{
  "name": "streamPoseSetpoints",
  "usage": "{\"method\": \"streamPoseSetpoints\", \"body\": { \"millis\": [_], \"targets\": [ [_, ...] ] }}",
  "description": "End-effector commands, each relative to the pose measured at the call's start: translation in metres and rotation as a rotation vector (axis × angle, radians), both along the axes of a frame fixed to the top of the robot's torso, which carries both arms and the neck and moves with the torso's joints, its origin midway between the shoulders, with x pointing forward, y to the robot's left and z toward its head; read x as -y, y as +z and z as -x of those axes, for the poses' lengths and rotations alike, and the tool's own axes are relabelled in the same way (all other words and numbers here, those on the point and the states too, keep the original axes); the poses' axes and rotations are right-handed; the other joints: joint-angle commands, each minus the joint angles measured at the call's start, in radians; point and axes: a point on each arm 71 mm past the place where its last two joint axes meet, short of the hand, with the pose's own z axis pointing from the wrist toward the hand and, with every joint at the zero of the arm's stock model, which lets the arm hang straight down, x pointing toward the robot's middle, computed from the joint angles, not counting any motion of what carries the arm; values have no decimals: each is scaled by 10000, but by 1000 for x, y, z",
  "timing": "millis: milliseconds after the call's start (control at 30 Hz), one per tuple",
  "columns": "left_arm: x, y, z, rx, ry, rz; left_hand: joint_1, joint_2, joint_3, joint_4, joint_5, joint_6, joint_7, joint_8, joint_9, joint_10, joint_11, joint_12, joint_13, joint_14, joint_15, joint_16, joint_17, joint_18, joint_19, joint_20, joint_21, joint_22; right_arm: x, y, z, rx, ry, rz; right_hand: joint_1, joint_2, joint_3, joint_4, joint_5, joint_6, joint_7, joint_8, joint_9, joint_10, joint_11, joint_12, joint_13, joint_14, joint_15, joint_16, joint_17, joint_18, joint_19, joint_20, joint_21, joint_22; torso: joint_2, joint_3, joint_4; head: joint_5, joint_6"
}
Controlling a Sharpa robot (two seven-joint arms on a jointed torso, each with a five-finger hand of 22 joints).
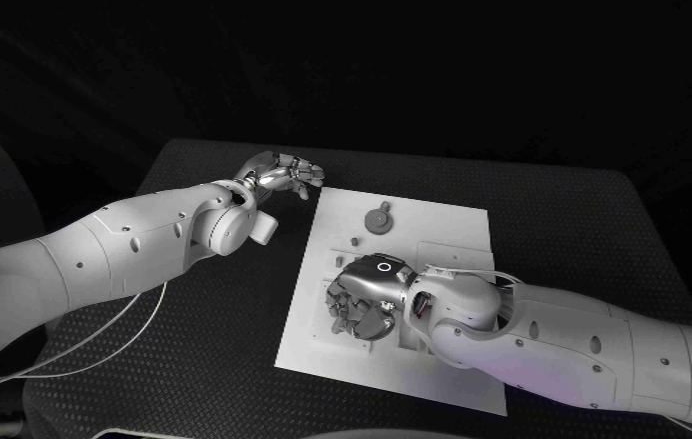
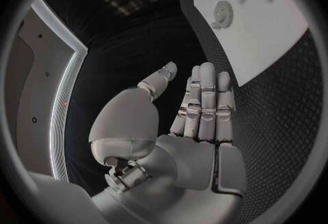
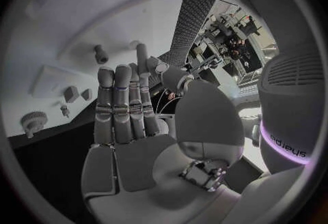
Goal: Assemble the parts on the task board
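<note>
Since the next move turns on which hand is nearer the parts, I start at the board.
Gear (image 1: 379,219): lies flat on the far part of the white board (image 1: 433,221), apart from both hands.
Small parts (image 3: 71,93): sit on the board just beyond my right fingertips (image 3: 106,79).
Right hand (image 1: 364,295): hovers palm-down over the board's middle, fingers curled in toward the thumb, holding a small peg; clearly the nearer hand.
Left hand (image 1: 284,174): off the board beside its far left corner, fingers loosely extended, empty.
Judgement: the right hand suits the next move.
</note>
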Motion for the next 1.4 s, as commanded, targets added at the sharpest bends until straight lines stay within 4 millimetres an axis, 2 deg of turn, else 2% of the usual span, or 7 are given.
{"method": "streamPoseSetpoints", "body": {
  "millis": [33,700,1200,1400],
  "targets": [
    [2,1,0,18,-147,124,-1,-75,-3,60,-33,-86,-14,31,-15,-47,3,21,11,31,14,-57,17,36,75,-184,-40,10,2,-2,-1,176,-37,237,58,150,6,-57,22,39,-6,68,-2,63,10,55,578,43,-53,1,17,316,-7,-63,45,17,1,-3,1,-10,20],
    [2,1,0,-7,-143,114,-12,-73,-9,73,-33,-98,-12,38,-20,-55,6,21,12,30,16,-65,26,35,76,-182,-52,18,8,-1,-1,281,-176,194,50,143,45,-82,23,53,-13,68,31,82,0,54,613,79,-65,-5,34,316,29,-75,64,18,-5,2,-1,-21,31],
    [1,1,0,-13,-141,111,-14,-74,-11,78,-33,-105,-10,44,-23,-61,7,21,12,29,18,-71,33,36,76,-181,-60,24,10,-4,0,-55,-50,561,34,116,71,-100,23,49,-13,59,51,67,5,37,631,69,-59,-25,45,316,14,-72,59,17,-6,-8,-1,-32,-16],
    [1,1,0,-10,-125,106,-14,-75,-11,79,-33,-107,-10,46,-23,-62,8,21,12,29,18,-73,35,36,76,-181,-62,26,5,-3,1,98,-19,614,36,116,79,-102,23,50,-13,58,55,68,4,36,634,68,-59,-27,48,316,12,-72,59,17,-4,-3,-4,-25,-6]
  ]
}}
